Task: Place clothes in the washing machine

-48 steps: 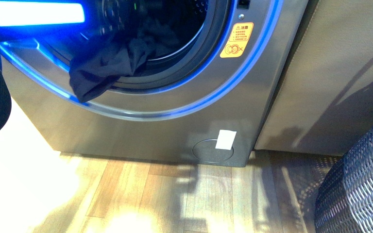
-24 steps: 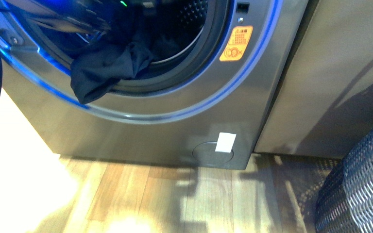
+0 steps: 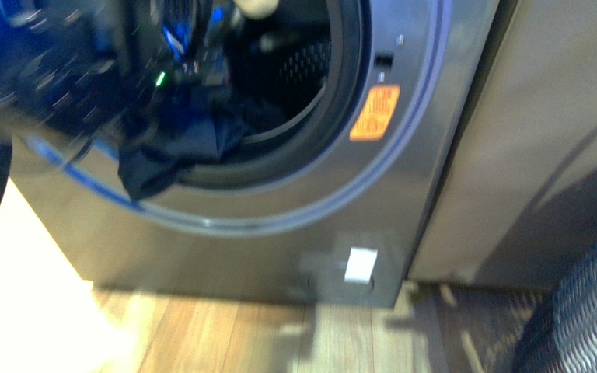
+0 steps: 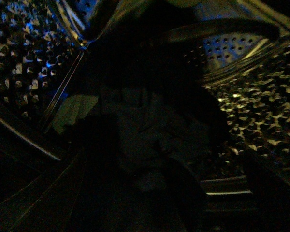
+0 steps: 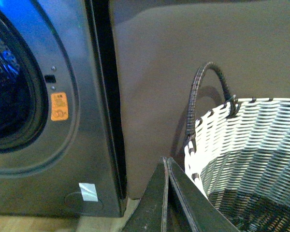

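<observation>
The washing machine (image 3: 280,241) is silver-grey, and its round porthole stands open at the upper left of the front view. The dark navy clothes (image 3: 172,152) drape over the porthole's lower rim, one fold hanging outside. My left gripper (image 3: 202,78) is a dark blur in the porthole above the clothes and is shut on them. The left wrist view is dim: the perforated steel drum (image 4: 261,111) surrounds bunched clothes (image 4: 145,130), and the jaws are lost in shadow. My right gripper (image 5: 166,162) is shut with nothing in it, low beside the machine (image 5: 72,145).
An orange warning sticker (image 3: 374,113) and a white label (image 3: 360,264) mark the machine's front. A grey-brown cabinet (image 3: 544,140) stands right of it. A woven basket (image 5: 251,140) with a dark handle sits beside my right gripper. The floor (image 3: 225,334) is wood plank.
My left arm is drawing back out of the porthole, now blurred over the clothes. The hanging fold hangs as before. The blue ring glow has faded.
</observation>
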Motion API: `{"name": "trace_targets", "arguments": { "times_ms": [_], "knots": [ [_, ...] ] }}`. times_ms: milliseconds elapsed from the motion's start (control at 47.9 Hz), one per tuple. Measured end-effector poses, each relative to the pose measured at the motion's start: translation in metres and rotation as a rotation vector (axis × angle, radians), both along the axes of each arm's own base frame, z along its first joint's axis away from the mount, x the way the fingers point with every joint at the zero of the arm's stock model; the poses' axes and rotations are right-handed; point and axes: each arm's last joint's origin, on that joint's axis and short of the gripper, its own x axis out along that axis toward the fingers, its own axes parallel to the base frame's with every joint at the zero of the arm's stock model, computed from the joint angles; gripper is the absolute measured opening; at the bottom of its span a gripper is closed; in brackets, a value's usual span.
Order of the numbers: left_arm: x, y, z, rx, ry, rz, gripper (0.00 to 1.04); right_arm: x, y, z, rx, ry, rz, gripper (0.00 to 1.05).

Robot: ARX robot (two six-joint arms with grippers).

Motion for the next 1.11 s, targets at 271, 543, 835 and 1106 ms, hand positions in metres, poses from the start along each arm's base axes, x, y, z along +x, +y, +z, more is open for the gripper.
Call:
{"name": "trace_targets", "arguments": {
  "times_ms": [271, 543, 835, 1106],
  "knots": [
    [-0.052, -0.005, 0.03, 0.029, -0.029, -0.066, 0.98, -0.002, 0.0, 0.002, 0.0, -0.027, 0.0, 0.02],
    [-0.101, -0.001, 0.09, 0.052, -0.111, -0.118, 0.98, -0.002, 0.0, 0.002, 0.0, -0.026, 0.0, 0.02],
    [-0.19, 0.018, 0.129, 0.043, -0.237, -0.179, 0.98, -0.002, 0.0, 0.002, 0.0, -0.026, 0.0, 0.02],
    [-0.278, 0.047, 0.085, 0.073, -0.123, 0.019, 0.46, -0.002, 0.0, 0.002, 0.0, -0.026, 0.0, 0.02]
  ]
}}
